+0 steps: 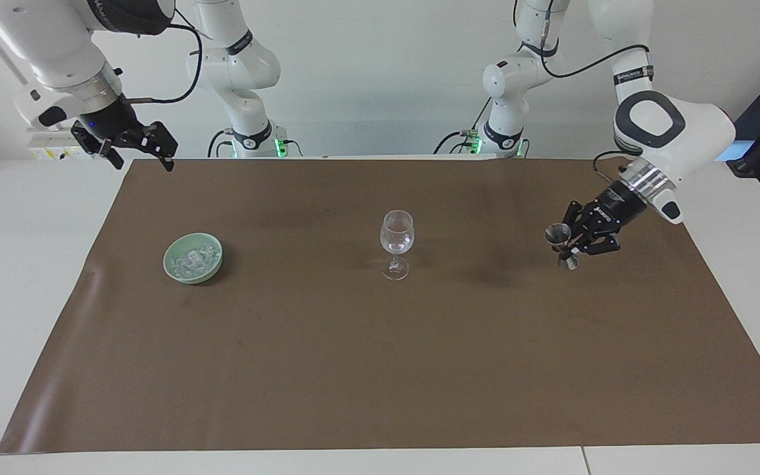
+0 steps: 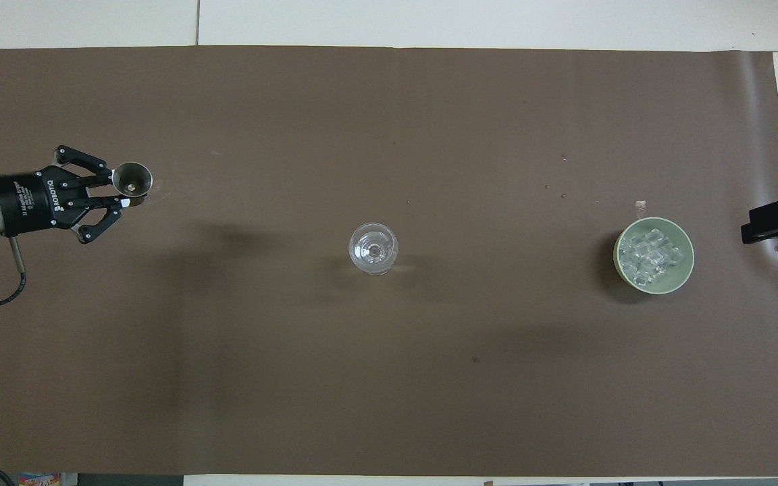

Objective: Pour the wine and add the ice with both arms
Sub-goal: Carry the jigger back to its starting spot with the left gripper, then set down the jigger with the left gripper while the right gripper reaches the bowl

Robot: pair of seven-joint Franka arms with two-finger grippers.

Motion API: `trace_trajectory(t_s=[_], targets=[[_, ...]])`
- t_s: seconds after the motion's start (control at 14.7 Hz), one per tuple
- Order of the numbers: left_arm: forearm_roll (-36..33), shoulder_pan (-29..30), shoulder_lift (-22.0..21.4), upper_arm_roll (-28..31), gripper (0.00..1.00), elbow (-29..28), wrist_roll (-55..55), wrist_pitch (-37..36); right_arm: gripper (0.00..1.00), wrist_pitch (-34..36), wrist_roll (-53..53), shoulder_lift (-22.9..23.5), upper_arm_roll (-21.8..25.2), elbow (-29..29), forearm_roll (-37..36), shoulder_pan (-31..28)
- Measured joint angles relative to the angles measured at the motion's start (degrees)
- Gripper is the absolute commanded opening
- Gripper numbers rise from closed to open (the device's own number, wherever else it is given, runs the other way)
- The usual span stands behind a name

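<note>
Brown paper (image 1: 380,369) covers most of the table, and its bare stretch fills the lower half of the facing frame. Moving up from there I reach a row across the middle. The wine glass (image 1: 396,244) stands upright at centre. I see no coloured wine in the clear bowl, so I cannot tell whether anything was poured. The green bowl (image 1: 192,258) sits at centre left of that frame, well apart from the glass, with the ice (image 1: 194,256) heaped inside it. At centre right, the left gripper (image 1: 576,243) has its fingers pinched on the waist of a metal jigger (image 1: 561,243), which it holds upright high over the paper, well apart from the glass. In the overhead frame the same jigger (image 2: 131,179) shows at the left edge, mouth up. Highest in the facing frame, at upper left, the right gripper (image 1: 136,146) hangs with its fingers spread and nothing between them, over the paper's corner at the robots' edge, waiting. My reading: the pouring step looks finished or close to it, with the jigger ready to be set down. The ice step looks untouched, since all the cubes appear to lie in the bowl and I see none in the glass. That part would fall to the right arm.
</note>
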State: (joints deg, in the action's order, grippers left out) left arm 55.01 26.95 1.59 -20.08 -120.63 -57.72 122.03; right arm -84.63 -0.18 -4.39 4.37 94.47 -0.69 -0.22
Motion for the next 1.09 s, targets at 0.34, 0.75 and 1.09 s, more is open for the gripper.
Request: trace_trajectory(t_s=[0.34,0.75,1.09], targets=[[9.7,7.9,6.3,0.0,0.00,-0.6,10.7,-1.4,1.00,0.0,0.0,0.0,0.0,0.0,0.0,0.0],[21.5,14.0,11.3,0.0,0.00,-1.8,19.0,-2.7,1.00,-4.2,-7.1,-0.1,0.0,2.0,0.0,-0.2],[29.6,16.2,16.0,0.0,0.00,-1.9,21.9,-2.0,1.00,-16.2,-17.0,-0.8,0.3,12.2,0.0,-1.1]])
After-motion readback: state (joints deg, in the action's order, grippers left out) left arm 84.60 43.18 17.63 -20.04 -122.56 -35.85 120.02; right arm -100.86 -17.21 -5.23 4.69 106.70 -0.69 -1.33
